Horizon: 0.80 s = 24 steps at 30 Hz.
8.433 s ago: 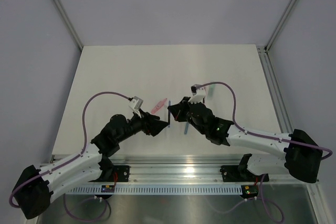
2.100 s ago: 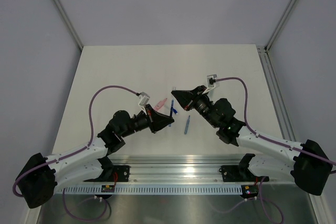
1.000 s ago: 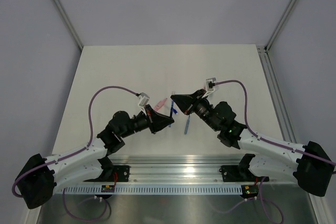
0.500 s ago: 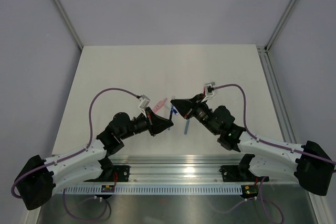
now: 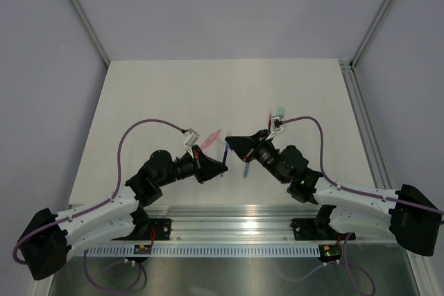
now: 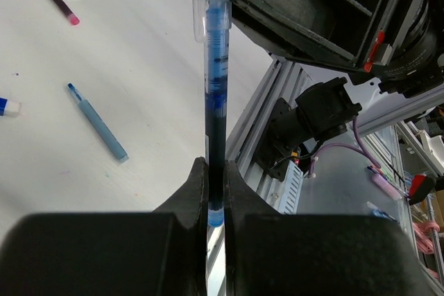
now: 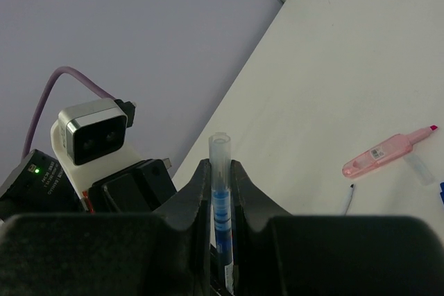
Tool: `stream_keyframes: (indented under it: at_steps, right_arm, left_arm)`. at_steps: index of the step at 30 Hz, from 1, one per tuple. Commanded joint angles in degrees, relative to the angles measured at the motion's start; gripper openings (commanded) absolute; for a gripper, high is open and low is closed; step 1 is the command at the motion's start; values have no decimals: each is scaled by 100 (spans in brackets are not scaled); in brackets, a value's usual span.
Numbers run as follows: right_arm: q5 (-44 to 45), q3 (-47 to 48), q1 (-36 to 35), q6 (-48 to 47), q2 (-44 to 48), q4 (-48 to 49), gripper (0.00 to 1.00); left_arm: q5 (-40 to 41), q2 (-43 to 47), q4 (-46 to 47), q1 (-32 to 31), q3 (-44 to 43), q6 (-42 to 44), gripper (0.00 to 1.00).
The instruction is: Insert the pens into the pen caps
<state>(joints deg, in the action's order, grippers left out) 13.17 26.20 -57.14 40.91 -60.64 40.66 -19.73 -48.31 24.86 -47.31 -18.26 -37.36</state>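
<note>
The left gripper (image 6: 215, 168) clamps the dark blue pen (image 6: 214, 123) by its tail, bracing it like a peg. At that pen's far end, the right gripper (image 7: 220, 164) grips a see-through cap (image 7: 219, 147) sleeved over its tip, apparently partway on. A light blue pen (image 6: 97, 121) lies loose beside it.

Robotics lab, plainly, and a closed test cell at that. Boxed in by plain grey panels (image 5: 229, 5) on aluminium struts (image 5: 80, 12). Bare white desk (image 5: 159, 95) with a slotted metal rail (image 5: 229, 230) along the near edge. Left arm (image 5: 90, 214) and right arm (image 5: 354, 188) bolted onto that rail. Purple cables (image 5: 156, 123) looping free, a small wrist camera (image 7: 90, 129) staring back, red and black wiring exposed down by the perforated strip (image 5: 229, 249).
</note>
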Motion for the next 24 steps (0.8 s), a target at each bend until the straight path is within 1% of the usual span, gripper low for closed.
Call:
stream_keyframes:
  at_steps: [1,7,14,21,24]
  right_arm:
    - [-455,-194,-350,198,88,-647,0]
    - [-473,-167,-534,225,70,-1069,0]
    - [-245,-159,-815,260,-9,-1350,0]
    - [-8,-106,-1062,383,-281,-1491,0]
    - [290,8,-1062,348,-177,-1920,0]
  left_arm:
    - [558,270,871,73,-485,63,0]
    - [628,305,880,81,-828,54,0]
    - [654,261,924,108,-1153,27,0]
    - [417,297,1073,389,-1197,-271,0]
    - [312,130,1117,389,-1119,-333,0]
